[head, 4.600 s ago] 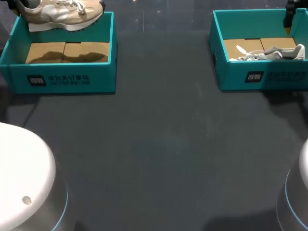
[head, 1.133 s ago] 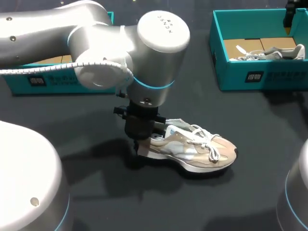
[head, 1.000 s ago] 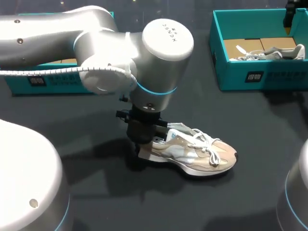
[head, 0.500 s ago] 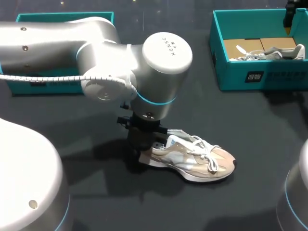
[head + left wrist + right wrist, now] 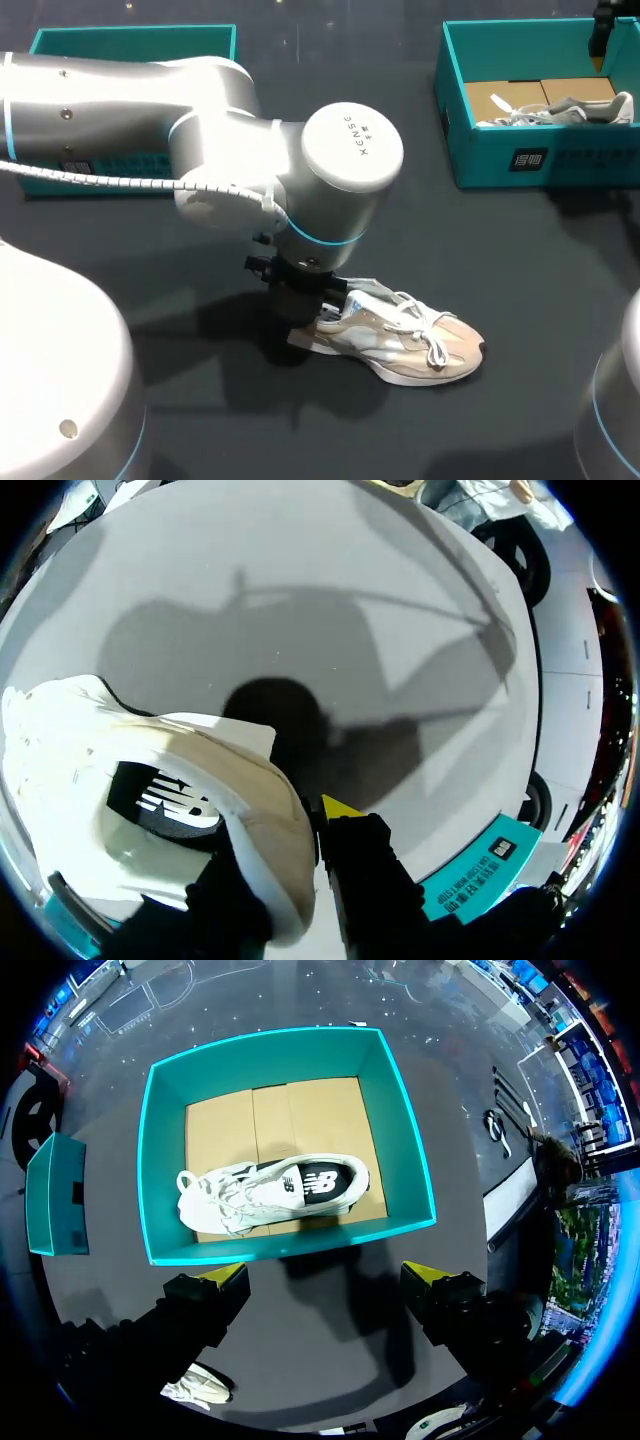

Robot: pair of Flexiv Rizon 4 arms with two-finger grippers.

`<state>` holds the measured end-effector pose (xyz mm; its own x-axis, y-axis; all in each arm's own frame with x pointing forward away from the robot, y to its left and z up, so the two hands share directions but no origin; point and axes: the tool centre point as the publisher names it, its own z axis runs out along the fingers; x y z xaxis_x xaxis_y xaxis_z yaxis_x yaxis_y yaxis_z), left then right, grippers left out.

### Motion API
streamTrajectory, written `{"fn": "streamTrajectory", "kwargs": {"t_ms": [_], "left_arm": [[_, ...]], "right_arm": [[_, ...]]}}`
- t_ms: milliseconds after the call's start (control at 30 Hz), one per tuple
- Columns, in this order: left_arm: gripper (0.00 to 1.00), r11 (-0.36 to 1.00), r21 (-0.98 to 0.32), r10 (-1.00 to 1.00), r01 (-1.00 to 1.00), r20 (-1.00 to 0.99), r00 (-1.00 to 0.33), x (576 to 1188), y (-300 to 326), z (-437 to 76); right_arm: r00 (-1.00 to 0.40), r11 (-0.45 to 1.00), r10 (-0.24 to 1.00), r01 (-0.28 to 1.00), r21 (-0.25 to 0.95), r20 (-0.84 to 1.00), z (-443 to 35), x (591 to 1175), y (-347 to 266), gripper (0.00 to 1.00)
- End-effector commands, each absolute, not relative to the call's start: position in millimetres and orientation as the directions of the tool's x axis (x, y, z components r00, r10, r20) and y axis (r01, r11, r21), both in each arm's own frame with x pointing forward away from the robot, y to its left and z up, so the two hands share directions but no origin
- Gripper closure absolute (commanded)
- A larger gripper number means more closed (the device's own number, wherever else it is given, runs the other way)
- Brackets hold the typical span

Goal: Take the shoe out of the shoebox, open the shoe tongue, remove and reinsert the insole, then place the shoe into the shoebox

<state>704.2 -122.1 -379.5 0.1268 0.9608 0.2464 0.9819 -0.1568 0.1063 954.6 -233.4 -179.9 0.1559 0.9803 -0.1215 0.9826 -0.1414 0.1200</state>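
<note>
Two teal shoeboxes stand at the far side of the dark table [image 5: 330, 130], well apart: the left shoebox [image 5: 135, 38], largely hidden behind the left arm [image 5: 200, 130], and the right shoebox [image 5: 452, 110]. The beige shoe [image 5: 400, 340] is outside both boxes, near the middle of the table and on the near side of it. It sits sole down, toe toward the robot's right and heel toward the left; whether the heel rests fully on the surface cannot be confirmed. Its white laces [image 5: 425, 325] are tied. The left gripper [image 5: 295, 835] is clamped on the heel of this shoe: in the left wrist view one finger sits inside the opening and the other, its yellow tip showing, presses the outside of the heel wall, so that the wall is pinched between them. The pale insole [image 5: 130, 840] lies inside the shoe, with a dark patch on it. The right gripper [image 5: 325, 1275] hangs above the near wall of the right shoebox, its fingers spread wide and holding nothing. Inside that box a white shoe [image 5: 275, 1188] with a dark insole showing in its opening stands sole down on the cardboard floor [image 5: 320, 1120].
</note>
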Motion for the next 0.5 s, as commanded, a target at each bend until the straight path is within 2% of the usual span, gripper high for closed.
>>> {"fn": "streamTrajectory", "kwargs": {"t_ms": [33, 100, 133, 200, 233, 367, 500], "left_arm": [[1.00, -0.156, 0.106, 0.961, 0.982, 0.246, 0.126, 705, -126, -382], [1.00, -0.159, 0.107, 0.962, 0.981, 0.242, 0.130, 705, -125, -382], [0.86, -0.160, 0.108, 0.962, 0.981, 0.240, 0.131, 704, -125, -382], [0.45, -0.163, 0.107, 0.963, 0.981, 0.231, 0.135, 703, -123, -380], [0.33, -0.165, 0.105, 0.964, 0.981, 0.227, 0.138, 703, -122, -378], [0.00, -0.169, 0.093, 0.970, 0.981, 0.194, 0.149, 702, -119, -364], [0.00, -0.168, 0.107, 0.977, 0.980, 0.153, 0.151, 702, -119, -345]], "right_arm": [[0.156, -0.141, 0.980, 0.983, 0.121, -0.121, -180, 954, -234, 0.00], [0.156, -0.141, 0.980, 0.983, 0.121, -0.121, -180, 954, -234, 0.00], [0.156, -0.141, 0.980, 0.983, 0.121, -0.121, -180, 954, -234, 0.00], [0.156, -0.141, 0.980, 0.983, 0.121, -0.121, -180, 954, -234, 0.00], [0.156, -0.141, 0.980, 0.983, 0.121, -0.121, -180, 954, -234, 0.00], [0.156, -0.141, 0.980, 0.983, 0.121, -0.121, -180, 954, -234, 0.00], [0.156, -0.141, 0.980, 0.983, 0.121, -0.121, -180, 954, -234, 0.00]]}}
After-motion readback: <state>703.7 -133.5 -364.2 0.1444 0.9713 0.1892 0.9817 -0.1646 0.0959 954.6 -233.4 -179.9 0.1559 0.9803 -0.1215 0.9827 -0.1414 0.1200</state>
